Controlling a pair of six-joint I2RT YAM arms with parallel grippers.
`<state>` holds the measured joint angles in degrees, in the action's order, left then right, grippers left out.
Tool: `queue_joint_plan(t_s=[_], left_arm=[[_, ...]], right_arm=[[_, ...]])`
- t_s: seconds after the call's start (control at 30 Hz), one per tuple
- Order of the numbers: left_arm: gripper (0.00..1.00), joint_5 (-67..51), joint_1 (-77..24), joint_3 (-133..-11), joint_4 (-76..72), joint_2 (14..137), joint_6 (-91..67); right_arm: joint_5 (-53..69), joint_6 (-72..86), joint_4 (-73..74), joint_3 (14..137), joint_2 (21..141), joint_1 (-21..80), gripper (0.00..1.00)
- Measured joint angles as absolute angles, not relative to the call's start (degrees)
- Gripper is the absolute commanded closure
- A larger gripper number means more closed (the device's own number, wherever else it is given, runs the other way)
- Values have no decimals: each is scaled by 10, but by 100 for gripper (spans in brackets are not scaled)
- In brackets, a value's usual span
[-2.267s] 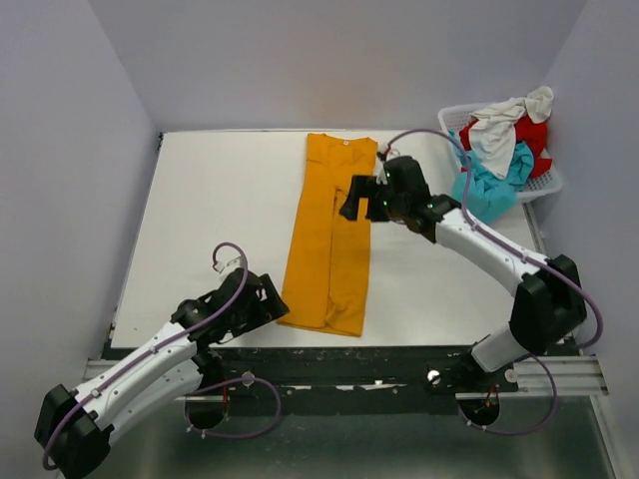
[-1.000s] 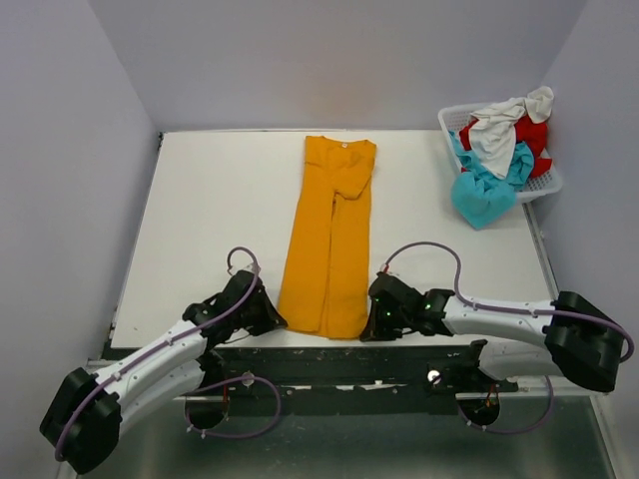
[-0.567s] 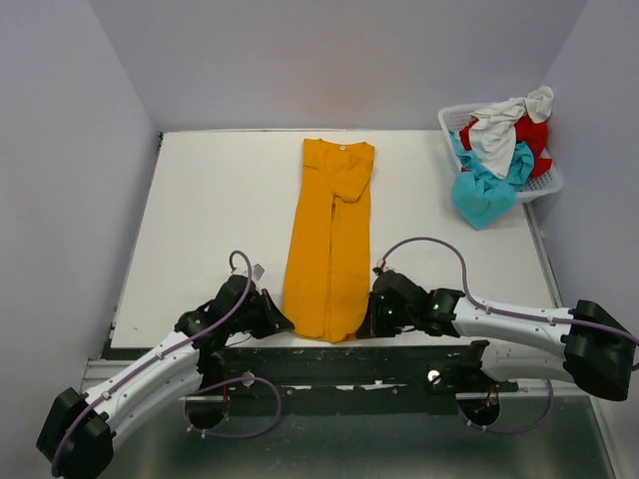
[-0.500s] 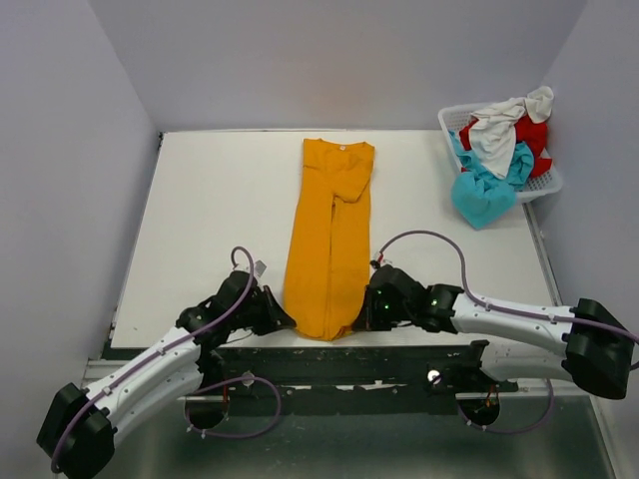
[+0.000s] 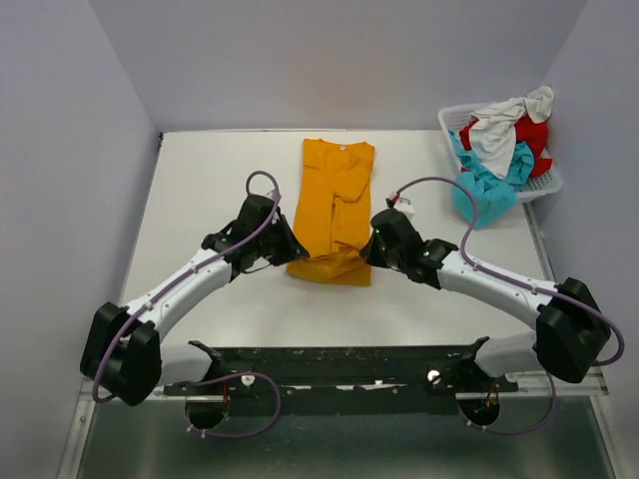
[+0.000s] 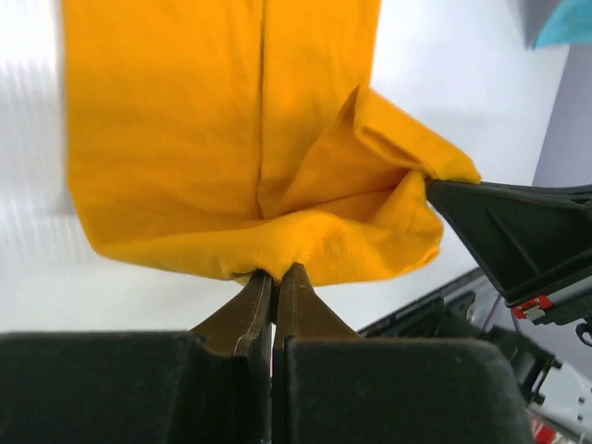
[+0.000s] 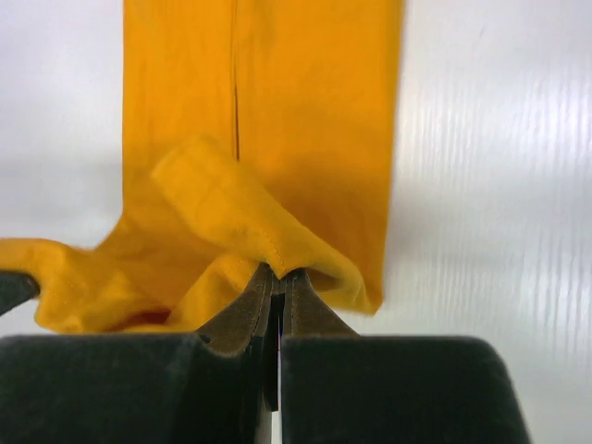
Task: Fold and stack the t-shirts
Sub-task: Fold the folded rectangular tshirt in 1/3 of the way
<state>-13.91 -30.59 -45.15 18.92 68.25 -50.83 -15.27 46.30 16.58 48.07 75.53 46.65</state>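
The mustard-orange t-shirt (image 5: 332,195) lies as a long narrow strip on the white table (image 5: 200,190), its near end lifted and curled back over itself. My left gripper (image 5: 292,251) is shut on the hem's left corner (image 6: 268,259). On the right corner (image 7: 287,264) of that hem my right gripper (image 5: 365,253) is shut. Both hold the hem (image 5: 329,265) above the middle of the strip. Turquoise (image 5: 483,192), red (image 5: 529,133) and white (image 5: 499,130) t-shirts are heaped in the basket.
A white lattice basket (image 5: 544,182) stands at the table's far right corner, with cloth hanging over its near side. Walls close in the table on the left, back and right. A dark rail (image 5: 349,359) runs along the near edge.
Both grippers have carried the shirt's near hem away from the table's front edge toward the collar, so the strip now doubles over close to its near end. Earlier the right gripper came down from the collar end.
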Motion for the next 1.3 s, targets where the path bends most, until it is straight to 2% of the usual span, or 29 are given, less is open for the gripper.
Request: queue_joint_plan(t_s=[0.37, 0.77, 0.83, 0.97, 1.03, 1.1, 1.13, 1.17, 1.2, 1.3], left_arm=[[100, -120, -223, -684, 229, 896, -454], [100, -112, -194, -840, 283, 1058, -401], [90, -113, -187, -859, 288, 1081, -396], [82, -115, -179, -883, 298, 1113, -388], [70, -121, -174, -902, 300, 1132, -382], [52, -131, -171, -931, 305, 1153, -372], [36, -136, -170, -943, 307, 1160, -367], [7, -141, -169, -961, 314, 1169, -361], [2, -145, -168, -976, 318, 1176, -356], [1, -157, -166, -1002, 325, 1177, -343]], right_arm=[[-141, 380, 74, 593, 901, 348, 99], [-63, 328, -15, 665, 1038, 286, 99], [-60, 327, -18, 670, 1048, 283, 99], [-57, 325, -21, 693, 1079, 273, 99], [-57, 325, -21, 704, 1094, 266, 92], [-56, 326, -20, 719, 1111, 258, 85], [-53, 327, -18, 728, 1119, 253, 69], [-50, 328, -16, 738, 1127, 249, 49], [-47, 329, -13, 749, 1134, 245, 28], [-36, 331, 0, 776, 1141, 238, 1]])
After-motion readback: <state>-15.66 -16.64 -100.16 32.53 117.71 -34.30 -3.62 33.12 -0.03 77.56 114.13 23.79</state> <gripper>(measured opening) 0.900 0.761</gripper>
